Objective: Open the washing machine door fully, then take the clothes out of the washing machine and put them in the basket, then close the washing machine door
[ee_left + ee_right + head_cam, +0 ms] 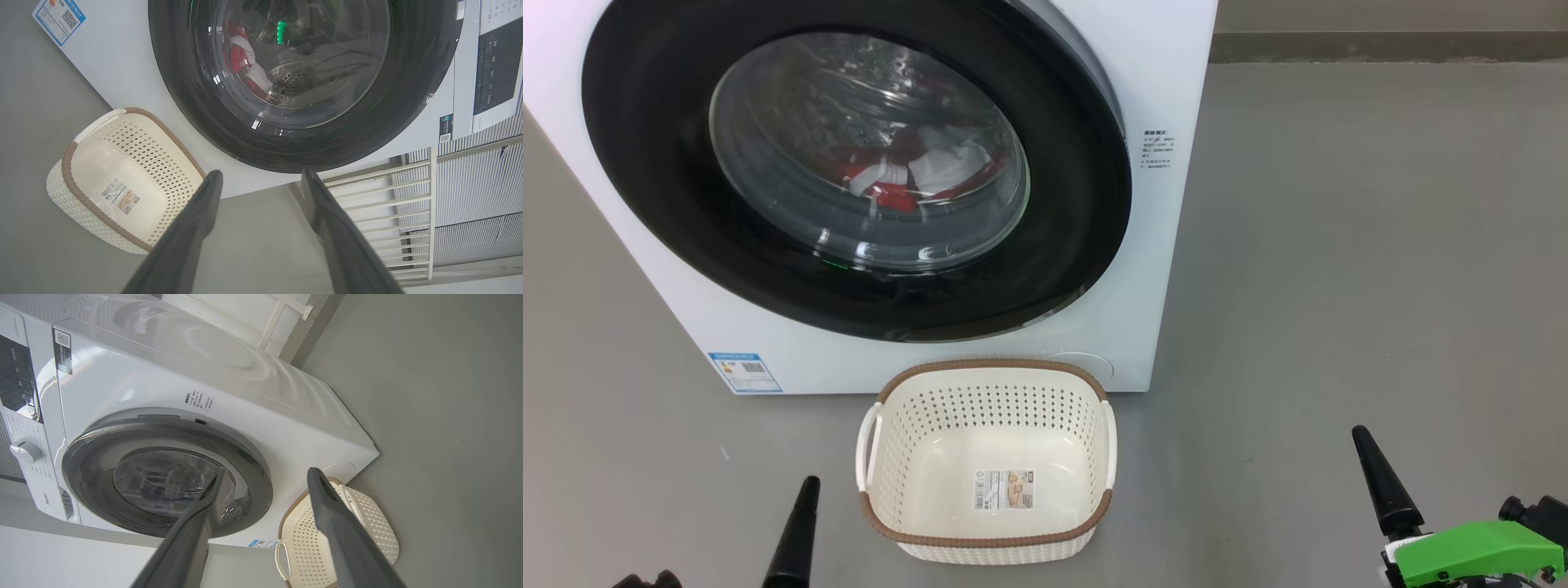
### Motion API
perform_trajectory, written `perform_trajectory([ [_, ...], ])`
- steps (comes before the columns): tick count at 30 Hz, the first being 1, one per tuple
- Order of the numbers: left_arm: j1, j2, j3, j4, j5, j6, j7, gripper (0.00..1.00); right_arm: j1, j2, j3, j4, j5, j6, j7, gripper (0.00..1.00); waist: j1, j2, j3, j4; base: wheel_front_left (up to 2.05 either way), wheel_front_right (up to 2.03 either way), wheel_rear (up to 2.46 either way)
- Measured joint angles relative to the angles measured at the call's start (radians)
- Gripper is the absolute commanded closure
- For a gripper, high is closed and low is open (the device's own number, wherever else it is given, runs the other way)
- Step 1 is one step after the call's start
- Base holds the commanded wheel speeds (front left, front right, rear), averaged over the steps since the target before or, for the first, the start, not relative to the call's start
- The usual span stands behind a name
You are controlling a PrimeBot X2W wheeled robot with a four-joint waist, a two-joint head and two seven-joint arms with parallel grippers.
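The white washing machine (1168, 245) stands ahead on the floor, and its round black-rimmed door (645, 163) covers the opening. Red and white clothes (882, 175) lie in the drum behind the glass, also visible as clothes (239, 53) in the left wrist view. The cream basket (988, 363) with a brown rim sits empty on the floor right in front of the machine. One dark left finger (796, 531) rises at the lower left, one right finger (1380, 482) at the lower right. My left gripper (261, 173) and right gripper (268, 470) are both open, empty, and short of the door.
Grey floor stretches to the right of the machine up to a wall base (1380, 45). A white slatted frame (388, 192) stands beside the machine. A blue label (745, 371) marks the machine's lower front corner. The control panel (496, 69) sits above the door.
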Motion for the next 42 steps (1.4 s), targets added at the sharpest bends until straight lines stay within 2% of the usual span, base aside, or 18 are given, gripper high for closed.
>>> perform_trajectory([
  [42, 0.041, 0.031, -0.065, -0.077, 0.509, -0.001, -0.12, 0.0, 0.045, -0.026, 0.053, -0.056, -0.417, 0.0, -0.122, 0.0, -0.0001, 0.0, 0.003, 0.015, 0.0, 0.0, 0.0],
])
